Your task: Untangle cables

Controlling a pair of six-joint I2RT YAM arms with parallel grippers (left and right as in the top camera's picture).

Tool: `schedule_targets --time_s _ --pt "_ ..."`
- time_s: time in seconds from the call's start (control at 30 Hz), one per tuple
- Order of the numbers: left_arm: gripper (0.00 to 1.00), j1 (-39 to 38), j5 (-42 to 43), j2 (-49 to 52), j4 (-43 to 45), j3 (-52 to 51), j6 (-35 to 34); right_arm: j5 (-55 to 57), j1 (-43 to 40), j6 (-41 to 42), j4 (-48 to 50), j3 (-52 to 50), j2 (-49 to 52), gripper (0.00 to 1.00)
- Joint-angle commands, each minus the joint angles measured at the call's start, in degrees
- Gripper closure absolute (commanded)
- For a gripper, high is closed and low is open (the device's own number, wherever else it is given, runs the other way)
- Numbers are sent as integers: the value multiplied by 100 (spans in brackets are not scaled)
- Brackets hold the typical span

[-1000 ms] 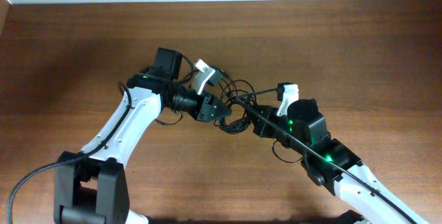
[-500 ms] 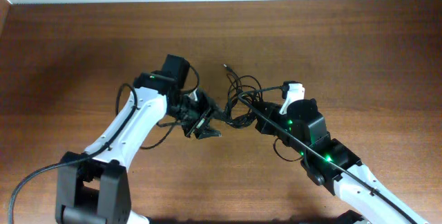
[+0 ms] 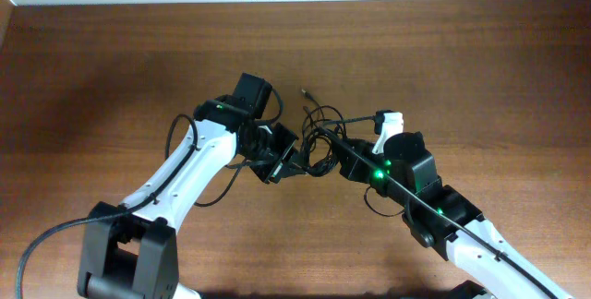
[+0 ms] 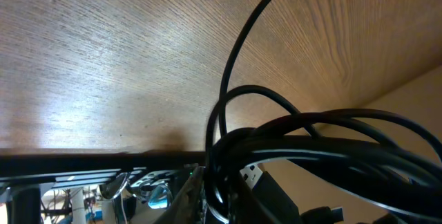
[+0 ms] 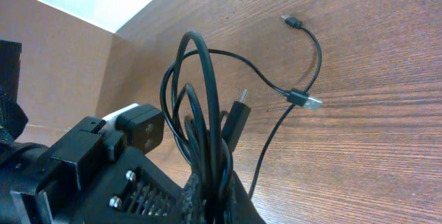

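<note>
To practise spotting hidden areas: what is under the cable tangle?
Bare wooden table shows around and through loops of the cables. Directly beneath the dense knot, the cords hide the surface.

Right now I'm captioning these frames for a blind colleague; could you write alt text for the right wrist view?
A bunch of thin black cables loops up from the right gripper at the bottom edge, which pinches them. One strand trails right across the brown wooden table to a flat silver plug; the left arm sits at lower left.
</note>
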Motion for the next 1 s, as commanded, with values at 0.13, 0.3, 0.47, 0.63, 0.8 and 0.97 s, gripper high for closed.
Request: schedule_targets --time_s 0.13,0.3,0.47,0.63,0.8,0.97 --pt "100 103 -192 -26 422 22 170 -313 26 343 -927 28 -11 96" --pt "100 472 -197 -26 1019 22 177 -387 28 251 -2557 28 -11 96" --pt "100 931 -463 -26 1075 22 173 -925 26 -162 -2590 28 -13 96" --pt "100 1497 -511 -24 1075 22 175 -2103 26 -767 -2367 28 -13 96" --pt "98 1403 -662 -24 614 22 1093 -2227 26 -955 -1362 28 -11 96" --pt "55 1386 291 -24 129 22 3515 -1768 26 -953 -365 28 55 96"
